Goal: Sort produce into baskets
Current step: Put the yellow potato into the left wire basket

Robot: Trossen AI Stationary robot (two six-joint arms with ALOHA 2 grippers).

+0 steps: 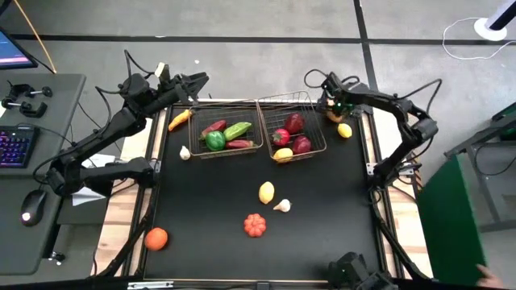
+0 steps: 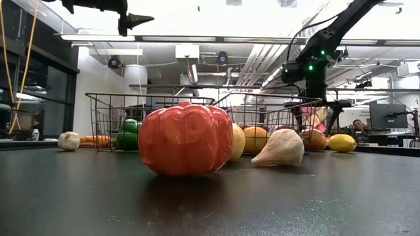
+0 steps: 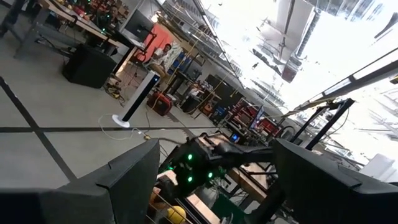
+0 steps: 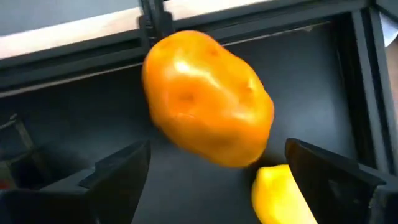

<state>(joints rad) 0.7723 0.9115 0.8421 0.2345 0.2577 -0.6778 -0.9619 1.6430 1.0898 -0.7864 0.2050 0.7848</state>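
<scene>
My right gripper (image 1: 330,107) is open at the table's far right, just beyond the right basket (image 1: 316,121). Its fingers (image 4: 118,174) stand on either side of an orange-coloured piece (image 4: 208,99) without touching it. That piece lies on the table (image 1: 334,116), with a lemon (image 1: 345,130) beside it. My left gripper (image 1: 198,79) is open and empty, raised high over the far edge behind the left basket (image 1: 201,133). The left basket holds a green pepper (image 1: 215,140), a cucumber (image 1: 238,130) and red pieces. The right basket holds red apples (image 1: 295,122) and a lemon (image 1: 283,155).
Loose on the table: a carrot (image 1: 179,119) and garlic (image 1: 185,153) left of the left basket, a lemon (image 1: 266,192), garlic (image 1: 281,205) and a ribbed red-orange piece (image 1: 255,225) in the middle, and an orange (image 1: 156,238) near the left edge.
</scene>
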